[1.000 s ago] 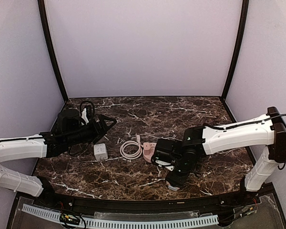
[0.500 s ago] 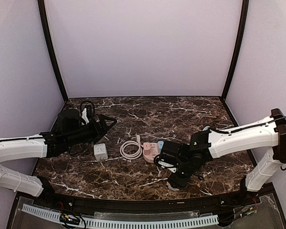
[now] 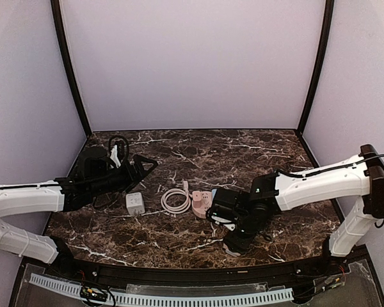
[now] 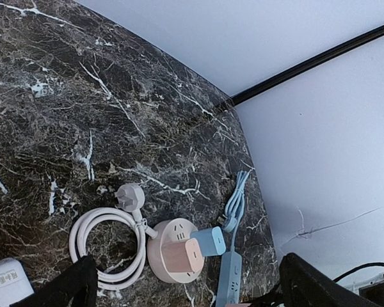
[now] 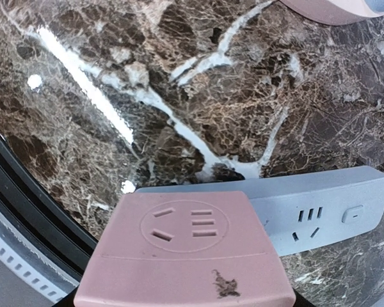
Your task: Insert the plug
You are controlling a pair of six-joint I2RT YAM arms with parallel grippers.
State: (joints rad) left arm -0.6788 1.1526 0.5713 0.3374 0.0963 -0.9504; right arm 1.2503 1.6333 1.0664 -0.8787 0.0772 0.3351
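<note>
A pink plug cube (image 5: 185, 256) with a socket face fills the bottom of the right wrist view, and my right gripper (image 3: 233, 247) is shut on it low over the near table. Just beyond it lies a pale blue power strip (image 5: 326, 208). The round pink socket (image 4: 169, 246) sits mid-table and carries a pink cube (image 4: 182, 257) and a blue cube (image 4: 211, 241). My left gripper (image 3: 147, 165) hovers open at the left, its dark fingers (image 4: 70, 288) wide apart and holding nothing.
A coiled white cable (image 3: 175, 200) with its plug (image 4: 129, 196) lies left of the round socket. A white adapter cube (image 3: 135, 203) sits further left. A bundled blue cable (image 4: 237, 198) lies beyond the strip. Purple walls and black corner posts close in the table.
The right arm's wrist swung a little right and came back, still holding the pink cube. The left arm has barely moved.
</note>
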